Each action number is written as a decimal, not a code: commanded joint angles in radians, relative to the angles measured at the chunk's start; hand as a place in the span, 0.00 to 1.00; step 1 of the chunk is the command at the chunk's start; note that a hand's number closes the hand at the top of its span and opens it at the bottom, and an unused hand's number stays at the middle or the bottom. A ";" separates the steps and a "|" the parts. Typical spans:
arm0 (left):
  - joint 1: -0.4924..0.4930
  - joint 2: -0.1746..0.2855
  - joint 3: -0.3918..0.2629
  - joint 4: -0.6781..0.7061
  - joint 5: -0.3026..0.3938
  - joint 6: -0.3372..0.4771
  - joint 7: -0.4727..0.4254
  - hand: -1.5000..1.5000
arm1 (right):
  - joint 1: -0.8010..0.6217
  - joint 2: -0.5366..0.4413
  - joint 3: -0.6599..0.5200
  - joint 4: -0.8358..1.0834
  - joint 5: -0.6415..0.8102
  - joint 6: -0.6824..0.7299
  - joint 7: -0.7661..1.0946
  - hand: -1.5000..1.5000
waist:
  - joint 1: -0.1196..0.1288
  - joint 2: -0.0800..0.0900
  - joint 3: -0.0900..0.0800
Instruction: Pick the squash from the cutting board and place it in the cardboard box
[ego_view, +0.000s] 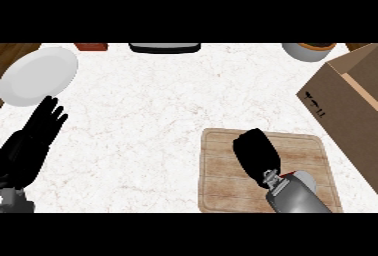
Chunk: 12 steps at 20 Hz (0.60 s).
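Squarely over wooden cutting board (221, 192), right robot hand (256, 151), squash hidden

cardboard box (347, 100) right of cutting board (221, 172)

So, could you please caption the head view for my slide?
Right hand over the cutting board, cardboard box at right, left hand resting.
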 joint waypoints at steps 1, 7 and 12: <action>0.019 -0.005 0.021 0.029 0.012 -0.040 -0.045 0.50 | -0.055 -0.012 -0.050 0.086 0.012 -0.065 -0.095 1.00 | 0.001 0.001 0.000; -0.014 -0.007 0.021 0.069 -0.016 -0.038 -0.061 0.50 | -0.021 0.032 -0.135 0.075 -0.004 -0.087 -0.075 1.00 | -0.005 0.002 0.000; 0.014 -0.008 0.034 0.006 -0.007 -0.006 -0.020 0.50 | 0.067 0.151 -0.528 0.113 -0.242 -0.168 0.051 1.00 | -0.038 0.005 0.005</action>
